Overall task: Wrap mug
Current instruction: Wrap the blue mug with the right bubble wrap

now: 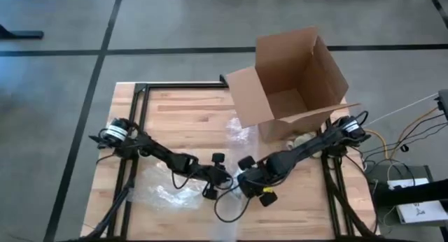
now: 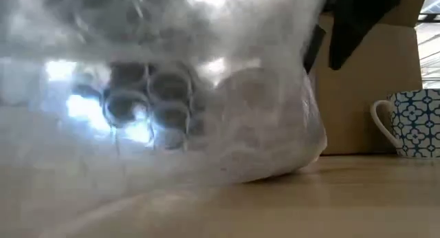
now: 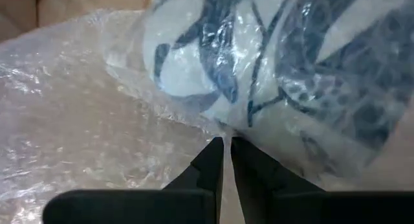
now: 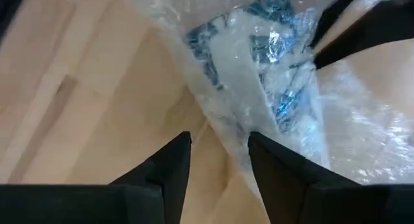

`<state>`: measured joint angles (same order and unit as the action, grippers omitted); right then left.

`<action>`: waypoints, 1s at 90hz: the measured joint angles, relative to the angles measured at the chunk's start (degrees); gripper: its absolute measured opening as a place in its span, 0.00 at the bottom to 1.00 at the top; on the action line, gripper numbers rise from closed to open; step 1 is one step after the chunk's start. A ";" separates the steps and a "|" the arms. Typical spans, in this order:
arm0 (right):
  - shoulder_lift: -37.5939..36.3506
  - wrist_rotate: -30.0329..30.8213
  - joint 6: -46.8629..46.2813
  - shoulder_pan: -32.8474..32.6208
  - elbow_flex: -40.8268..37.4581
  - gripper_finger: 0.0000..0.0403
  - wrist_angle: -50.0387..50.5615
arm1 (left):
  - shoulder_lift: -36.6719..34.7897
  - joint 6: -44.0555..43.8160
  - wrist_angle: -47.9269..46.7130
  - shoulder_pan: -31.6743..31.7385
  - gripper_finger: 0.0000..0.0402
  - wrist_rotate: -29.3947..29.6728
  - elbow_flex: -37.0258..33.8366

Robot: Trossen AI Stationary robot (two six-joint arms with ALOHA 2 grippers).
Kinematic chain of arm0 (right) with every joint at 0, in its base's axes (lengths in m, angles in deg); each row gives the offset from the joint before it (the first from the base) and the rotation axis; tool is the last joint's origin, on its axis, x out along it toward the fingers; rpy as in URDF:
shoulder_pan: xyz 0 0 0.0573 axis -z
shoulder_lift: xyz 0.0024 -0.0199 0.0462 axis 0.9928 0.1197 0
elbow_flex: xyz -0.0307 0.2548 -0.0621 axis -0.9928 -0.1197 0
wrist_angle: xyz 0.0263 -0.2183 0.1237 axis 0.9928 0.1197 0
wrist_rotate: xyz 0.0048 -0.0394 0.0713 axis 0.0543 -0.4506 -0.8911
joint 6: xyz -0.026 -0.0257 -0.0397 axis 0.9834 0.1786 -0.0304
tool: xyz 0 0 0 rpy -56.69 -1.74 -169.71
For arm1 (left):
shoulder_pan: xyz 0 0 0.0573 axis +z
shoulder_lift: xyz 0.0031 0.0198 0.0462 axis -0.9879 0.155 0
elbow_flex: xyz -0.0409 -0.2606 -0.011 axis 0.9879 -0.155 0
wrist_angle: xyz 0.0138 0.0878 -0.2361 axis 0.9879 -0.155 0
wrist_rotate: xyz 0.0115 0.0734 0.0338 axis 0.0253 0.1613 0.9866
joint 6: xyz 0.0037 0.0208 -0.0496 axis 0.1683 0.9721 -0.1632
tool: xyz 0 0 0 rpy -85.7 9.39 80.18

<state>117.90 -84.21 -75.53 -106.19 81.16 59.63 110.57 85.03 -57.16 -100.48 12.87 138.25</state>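
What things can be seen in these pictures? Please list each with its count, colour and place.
Mug in bubble wrap: one, white with blue pattern, table centre, between both arms.
Bubble wrap: clear, spread on the table's front left part.
Second mug: one, white and blue, unwrapped, beside the box.
Cardboard box: one, brown, open, at the table's back right.
Table: one, light wood.
Left end effector: dark, shut on the wrap.
Right end effector: dark, open around a fold of wrap.

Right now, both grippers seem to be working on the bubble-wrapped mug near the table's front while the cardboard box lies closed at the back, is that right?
Not quite: the cardboard box stands open, as the high view shows. The left gripper and right gripper do meet at the bubble-wrapped mug.
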 joint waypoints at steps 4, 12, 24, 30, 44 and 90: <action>0.08 2.47 0.37 -0.15 -0.01 0.35 0.05 | 0.09 0.05 0.11 0.00 0.05 -0.18 -0.01; 0.10 3.87 1.68 -0.07 -0.04 0.35 -0.15 | 0.09 0.05 0.37 -0.06 0.05 -0.29 -0.01; 0.10 5.84 3.72 -0.05 0.10 0.36 -0.21 | 0.09 0.18 0.40 -0.04 0.05 -0.42 -0.01; 0.10 7.76 4.83 -0.07 0.72 0.38 -0.13 | 0.09 0.19 0.54 -0.04 0.05 -0.40 -0.01; 0.10 8.73 9.00 -0.05 2.46 0.40 -0.21 | 0.00 0.20 0.71 -0.02 0.05 -0.36 -0.01; 4.13 0.96 21.07 0.31 2.27 0.25 -2.29 | -0.02 2.10 1.64 0.00 0.05 0.12 -0.01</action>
<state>122.03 -83.25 -54.45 -105.88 83.44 57.33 110.54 87.13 -55.51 -100.48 12.99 138.24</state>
